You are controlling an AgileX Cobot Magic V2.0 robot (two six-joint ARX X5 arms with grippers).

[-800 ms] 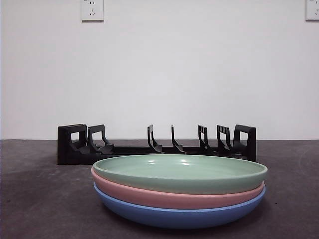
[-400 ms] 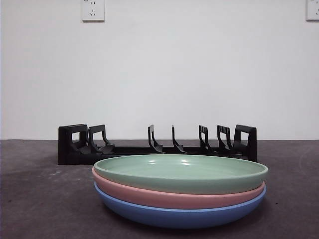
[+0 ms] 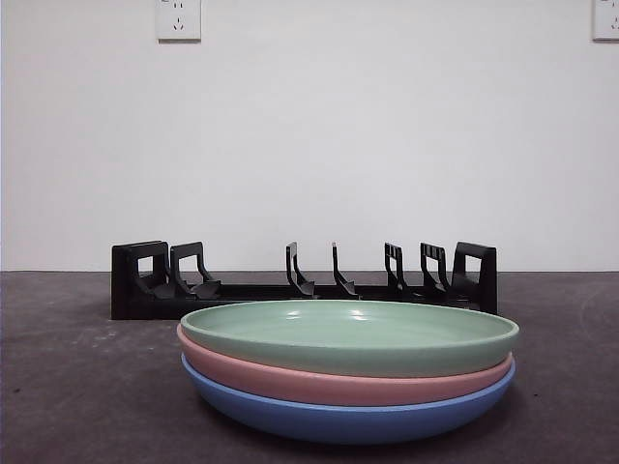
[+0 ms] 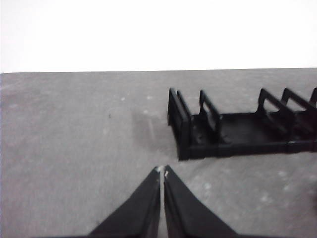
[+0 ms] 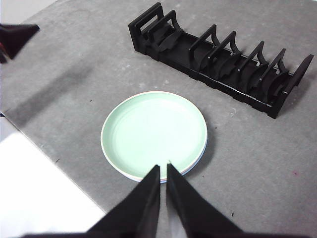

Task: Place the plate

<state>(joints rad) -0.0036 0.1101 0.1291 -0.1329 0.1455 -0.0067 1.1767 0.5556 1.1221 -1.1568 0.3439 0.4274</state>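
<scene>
Three plates are stacked on the table: a green plate (image 3: 350,335) on top, a pink plate (image 3: 338,385) under it and a blue plate (image 3: 338,416) at the bottom. The green plate also shows in the right wrist view (image 5: 154,131). Behind the stack stands an empty black plate rack (image 3: 302,281), also in the right wrist view (image 5: 218,57) and partly in the left wrist view (image 4: 233,126). My right gripper (image 5: 163,167) hangs above the near rim of the stack, shut and empty. My left gripper (image 4: 162,171) is shut and empty over bare table beside the rack's end.
The dark grey table (image 3: 77,387) spreads around the stack and rack. A white wall with two sockets (image 3: 179,19) stands behind. A white surface (image 5: 39,198) borders the table's edge in the right wrist view. The other arm's black tip (image 5: 15,39) shows there too.
</scene>
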